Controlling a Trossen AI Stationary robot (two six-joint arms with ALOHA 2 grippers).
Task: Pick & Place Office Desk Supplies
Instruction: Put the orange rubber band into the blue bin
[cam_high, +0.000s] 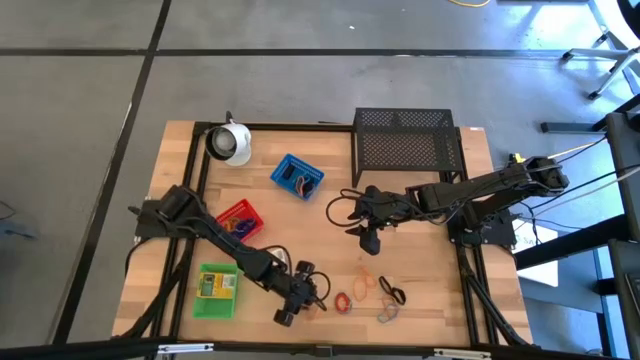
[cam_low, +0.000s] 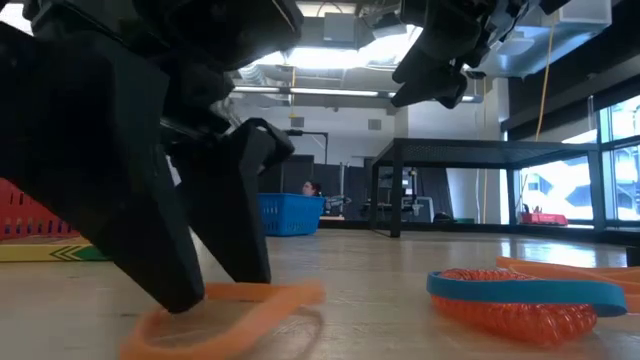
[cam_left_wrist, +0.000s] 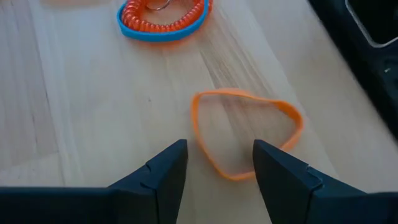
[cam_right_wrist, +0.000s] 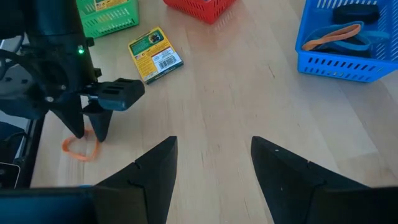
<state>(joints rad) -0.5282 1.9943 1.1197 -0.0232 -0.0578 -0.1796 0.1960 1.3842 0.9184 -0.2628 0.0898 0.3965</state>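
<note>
My left gripper (cam_left_wrist: 217, 168) is open and points down at a thin orange loop (cam_left_wrist: 249, 127) lying flat near the table's near edge. Its fingers straddle the loop's nearest strand; the low view shows the left gripper (cam_low: 215, 285) with its tips down at the table. An orange coil ringed by a blue band (cam_left_wrist: 163, 15) lies just beyond. My right gripper (cam_right_wrist: 214, 168) is open and hovers above mid-table (cam_high: 368, 240). A yellow-green box (cam_right_wrist: 154, 53) lies flat on the wood. Green (cam_high: 217, 290), red (cam_high: 240, 220) and blue (cam_high: 297, 177) trays stand on the table's left half. My left gripper comes at the orange loop from above, pointing down, with the loop's near strand (cam_left_wrist: 221, 169) between its open fingers. One finger (cam_left_wrist: 280, 171) covers part of the loop. The loop lies flat on the table. Whether a finger touches it, I cannot tell.
The black mesh rack (cam_high: 405, 140) stands at the far edge and the white round object (cam_high: 230, 142) at the far left. More loops (cam_high: 390, 295) lie to the right of my left gripper, near the near edge. Bands lie inside the blue tray (cam_right_wrist: 348, 37).
</note>
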